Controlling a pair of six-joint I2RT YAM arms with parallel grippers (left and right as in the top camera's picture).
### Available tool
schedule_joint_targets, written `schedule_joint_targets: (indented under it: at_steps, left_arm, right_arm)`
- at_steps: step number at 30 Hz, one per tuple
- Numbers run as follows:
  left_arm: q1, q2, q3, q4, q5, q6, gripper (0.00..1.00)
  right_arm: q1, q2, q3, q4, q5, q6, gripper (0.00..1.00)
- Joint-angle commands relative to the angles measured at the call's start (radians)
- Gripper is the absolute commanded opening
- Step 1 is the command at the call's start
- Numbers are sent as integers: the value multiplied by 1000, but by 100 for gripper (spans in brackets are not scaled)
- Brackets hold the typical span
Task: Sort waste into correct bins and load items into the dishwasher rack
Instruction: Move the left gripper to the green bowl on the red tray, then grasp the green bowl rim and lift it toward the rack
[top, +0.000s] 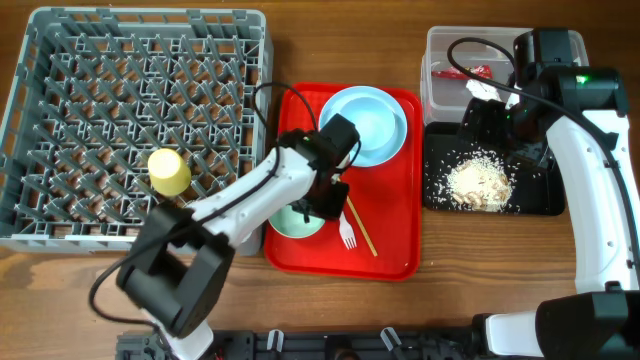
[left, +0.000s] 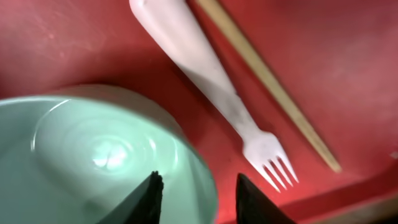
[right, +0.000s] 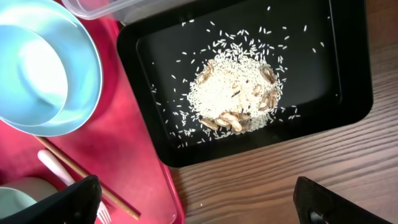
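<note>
The green bowl (top: 291, 226) is largely hidden by the left arm (top: 250, 195), the wrapper (top: 480, 71) partly by the right arm (top: 598, 170).

Glossy red plastic tray (top: 395, 230), smooth white plastic fork (left: 205, 74), glossy green bowl (left: 93, 155), wood-grain table (right: 280, 193)

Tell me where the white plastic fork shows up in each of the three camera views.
Overhead: the fork lies low on the red tray, just right of the green bowl, prongs toward the picture's bottom.
Left wrist: the fork runs from top centre to lower right, prongs at lower right.
Right wrist: the fork's handle and prongs show, bottom left, its middle hidden by the gripper finger.
Shared landmark: the wooden chopstick lying alongside it on the tray.
</note>
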Motion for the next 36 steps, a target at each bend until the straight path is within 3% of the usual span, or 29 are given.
schedule_joint_targets:
  at_steps: [1, 8, 18, 27, 36]
  left_arm:
    - [-4, 47, 8, 5, -11, 5, 27]
    - [-4, 46, 9, 27, -11, 5, 4]
    - [38, -63, 158, -42, -56, 6, 4]
    - [243, -296, 278, -21, -48, 64, 4]
    - [603, -290, 278, 24, 476, 306, 4]
  right_arm:
    - [-2, -19, 19, -5, 18, 15, 100]
    - [-2, -19, 19, -7, 16, 16, 100]
    - [-2, -19, 19, -7, 16, 16, 100]
    - [-2, -19, 19, -2, 17, 15, 100]
    - [-2, -19, 19, 2, 17, 14, 100]
